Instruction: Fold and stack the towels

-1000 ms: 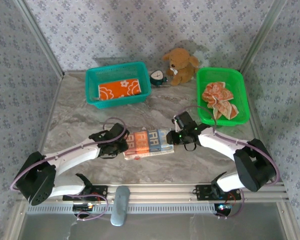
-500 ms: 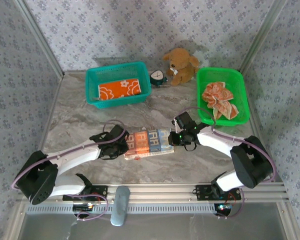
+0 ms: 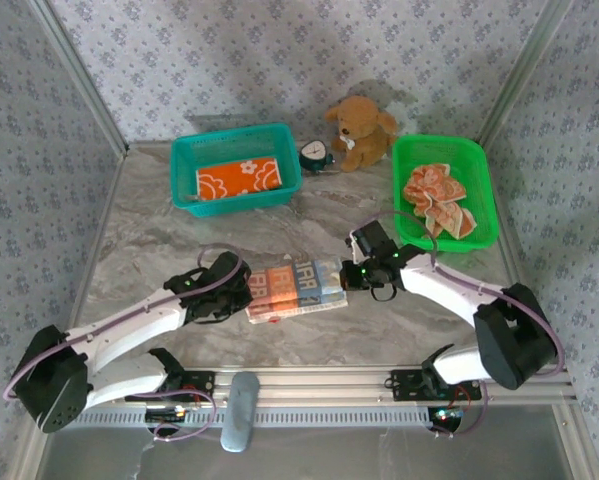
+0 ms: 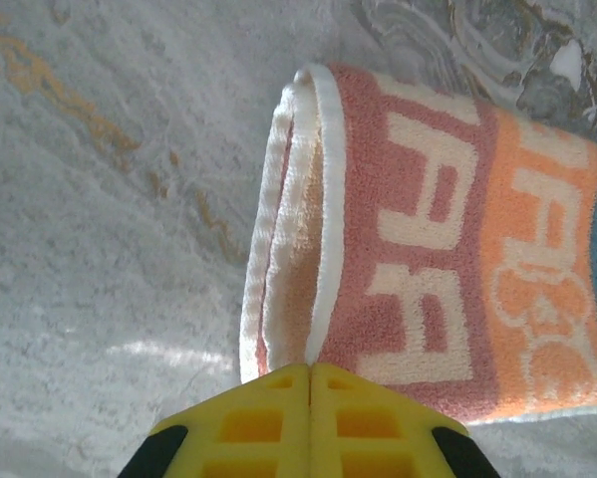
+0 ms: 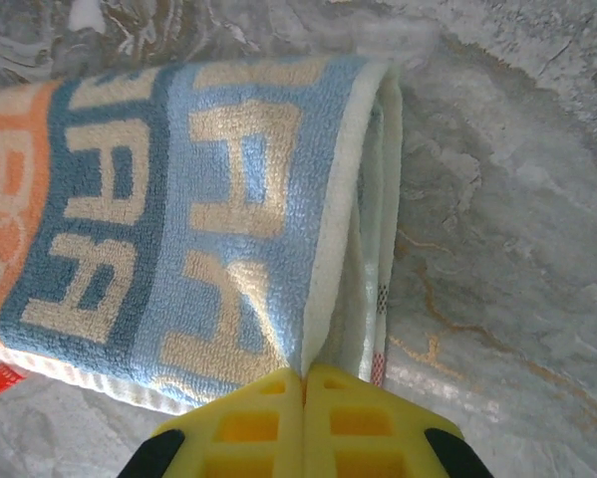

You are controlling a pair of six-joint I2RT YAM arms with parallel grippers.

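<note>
I take the long folded terry towel point(image 3: 294, 284), striped pink, orange and blue with cream lettering, as my landmark. It lies in the middle of the grey marbled bench point(image 3: 159, 240).

Behind it to the left sits the teal plastic basket point(image 3: 182, 178), holding one flat-folded orange towel with white flowers point(image 3: 239, 178).

At the landmark's pink end, the left jaws are pressed together. The towel's white hem runs into the seam between the yellow fingers point(image 4: 268, 423), so I read them as clamped on that near corner. At the blue end, the right jaws are together in the same way on the near corner, with the hem meeting their fingers point(image 5: 268, 423).

Behind the landmark to the right, the green plastic basket point(image 3: 484, 185) holds crumpled orange-and-cream towels point(image 3: 437, 200) not yet folded.

I judge this as the grasp step, with both ends pinched. Next I need to straighten the near edge with a short tug and let go, leaving the towel on the bench. Then I either fold the strip shorter or carry it back-left onto the orange towel.
</note>
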